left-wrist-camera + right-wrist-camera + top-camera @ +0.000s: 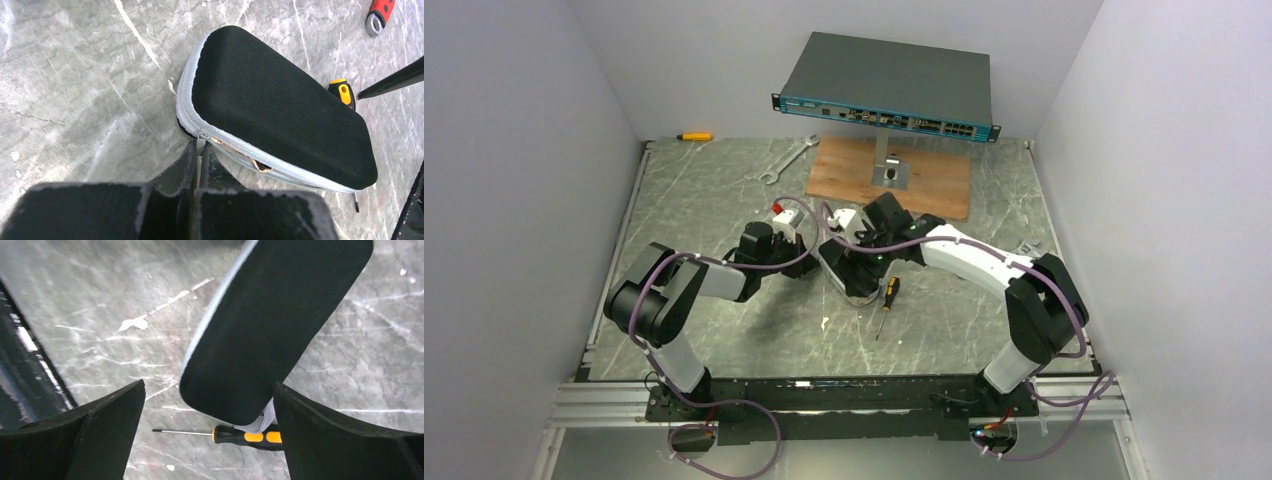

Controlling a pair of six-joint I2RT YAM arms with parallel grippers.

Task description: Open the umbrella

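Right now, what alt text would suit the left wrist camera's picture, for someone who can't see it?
A packed black oblong umbrella with a pale zipped rim lies on a grey marbled table, the left gripper shut right at its near rim. A yellow-handled screwdriver peeks out behind it; a red tool shows top right.

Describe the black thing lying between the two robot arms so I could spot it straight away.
On the grey marbled table, look to the middle, on the near side of the brown wooden board. There lies the packed umbrella, a short black oblong pouch with a pale zip rim. The yellow-and-black screwdriver beside it is far slimmer.
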